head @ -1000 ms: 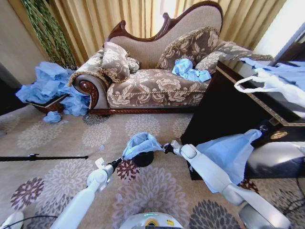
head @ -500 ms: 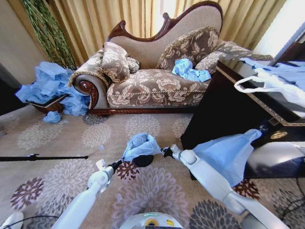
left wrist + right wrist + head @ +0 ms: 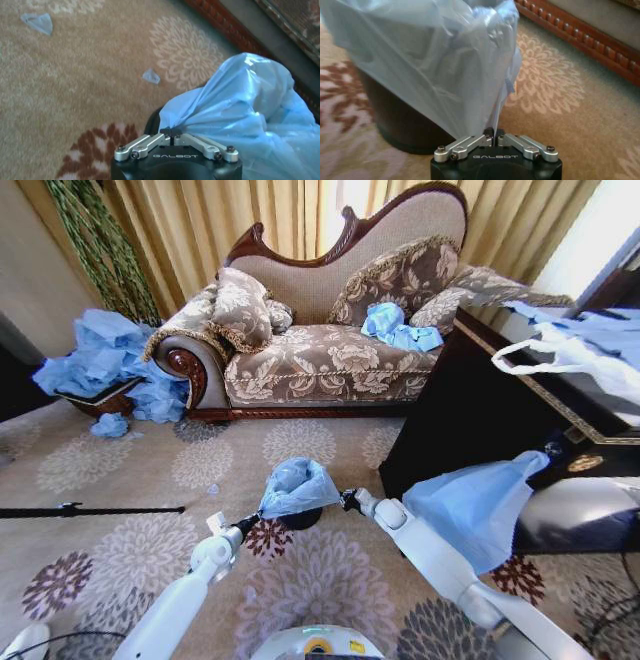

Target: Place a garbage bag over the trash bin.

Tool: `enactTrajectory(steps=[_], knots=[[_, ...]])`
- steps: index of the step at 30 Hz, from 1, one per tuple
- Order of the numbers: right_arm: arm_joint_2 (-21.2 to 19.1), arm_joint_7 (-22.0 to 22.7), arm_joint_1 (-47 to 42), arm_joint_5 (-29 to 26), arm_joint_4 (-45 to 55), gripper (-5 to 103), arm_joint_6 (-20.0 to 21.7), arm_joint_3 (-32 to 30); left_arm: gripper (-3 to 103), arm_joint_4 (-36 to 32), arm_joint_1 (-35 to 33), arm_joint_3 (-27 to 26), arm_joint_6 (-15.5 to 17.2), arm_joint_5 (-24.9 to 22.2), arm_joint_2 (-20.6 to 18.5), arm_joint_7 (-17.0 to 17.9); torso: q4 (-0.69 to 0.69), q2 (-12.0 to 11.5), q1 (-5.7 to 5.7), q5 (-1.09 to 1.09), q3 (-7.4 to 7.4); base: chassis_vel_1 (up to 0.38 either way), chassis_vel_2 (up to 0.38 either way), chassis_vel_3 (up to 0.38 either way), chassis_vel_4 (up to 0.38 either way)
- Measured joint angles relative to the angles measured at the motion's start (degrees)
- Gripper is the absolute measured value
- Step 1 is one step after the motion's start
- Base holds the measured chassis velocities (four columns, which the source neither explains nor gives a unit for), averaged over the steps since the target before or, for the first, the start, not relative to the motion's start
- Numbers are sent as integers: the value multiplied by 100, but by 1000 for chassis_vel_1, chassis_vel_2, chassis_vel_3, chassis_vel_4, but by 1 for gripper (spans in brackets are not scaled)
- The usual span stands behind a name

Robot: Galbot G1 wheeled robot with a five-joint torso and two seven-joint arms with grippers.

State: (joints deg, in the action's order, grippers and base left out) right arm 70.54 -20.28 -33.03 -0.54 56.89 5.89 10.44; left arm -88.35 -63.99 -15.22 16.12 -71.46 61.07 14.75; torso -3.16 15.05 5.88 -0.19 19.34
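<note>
Both claws are pinched shut on the garbage bag (image 3: pixel 296 486), left claw (image 3: pixel 250 523) and right claw (image 3: pixel 346 499) at opposite sides, its mouth draped partway down over the trash bin (image 3: pixel 405 127) between them.

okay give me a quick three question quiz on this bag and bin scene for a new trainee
1. True or false: both grippers are shut on the bag.
2. The bag covers which part of the bin? A) the upper part B) all of it C) none
3. Fill in: the bin stands on the ____.

Key:
1. True: left gripper and right gripper each pinch an edge.
2. A
3. carpet
</note>
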Motion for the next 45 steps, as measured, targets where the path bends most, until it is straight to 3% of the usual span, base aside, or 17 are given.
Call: enactTrajectory(steps=[3,8,15,17,18,20,22,24,27,29,31,33,35,37,39,41,45], knots=[[264,147,94,221,-400,0,-174,-104,0,238,197,-1,-68,43,109,46,0,0,0,0,0,0,0,0,0],[480,355,137,318,-564,0,-78,-185,0,675,526,7,-104,89,334,151,0,0,0,-1,0,0,0,0,0],[404,523,-41,243,-296,-2,123,-331,4,1040,690,51,60,68,509,323,1,0,1,1,1,0,0,0,0],[180,650,-181,4,115,8,176,-457,15,922,569,18,125,51,412,239,-1,0,0,-2,0,0,0,0,0],[180,650,-181,4,115,8,176,-457,15,922,569,18,125,51,412,239,-1,0,0,-2,0,0,0,0,0],[17,710,-280,-152,413,19,201,-546,20,760,467,-35,122,32,309,113,-2,0,0,0,0,0,0,0,0],[-84,732,-337,-238,597,19,213,-600,25,647,397,-75,93,6,243,-10,0,0,0,2,0,0,0,0,0],[-357,779,-513,-553,1147,36,291,-744,36,367,258,-175,11,-58,87,-254,-1,0,0,-1,0,0,0,0,0],[-594,807,-702,-940,1660,46,419,-888,52,274,212,-212,10,11,-65,-272,-2,0,-1,0,-1,0,0,0,0],[-621,807,-739,-981,1718,52,434,-937,52,317,213,-207,10,63,-85,-274,-1,0,-1,0,-1,0,0,0,0],[-637,763,-805,-1111,1670,63,411,-1021,69,535,237,-156,23,256,-71,-267,1,0,-1,-1,-1,0,0,0,0],[-605,731,-820,-1188,1551,68,318,-1043,69,626,247,-133,18,324,-40,-269,0,0,-1,-2,-1,0,0,0,0],[-511,692,-877,-1310,1405,73,191,-1126,80,755,252,-106,-12,424,18,-274,-2,0,0,-1,0,0,0,0,0],[-426,614,-992,-1874,1409,84,142,-1247,90,800,221,-123,-40,447,23,-278,-1,0,-1,0,0,0,0,0,0],[-405,569,-1024,-2149,1420,84,167,-1281,90,798,198,-141,-48,443,12,-278,-1,0,-1,0,0,0,0,0,0],[-350,425,-1100,-2964,1420,98,305,-1384,98,651,98,-215,-59,380,-58,-261,0,0,0,0,0,0,0,0,0],[-337,373,-1164,-3520,1483,99,418,-1410,100,462,11,-278,-55,266,-122,-191,-2,0,0,0,0,0,0,0,0]])
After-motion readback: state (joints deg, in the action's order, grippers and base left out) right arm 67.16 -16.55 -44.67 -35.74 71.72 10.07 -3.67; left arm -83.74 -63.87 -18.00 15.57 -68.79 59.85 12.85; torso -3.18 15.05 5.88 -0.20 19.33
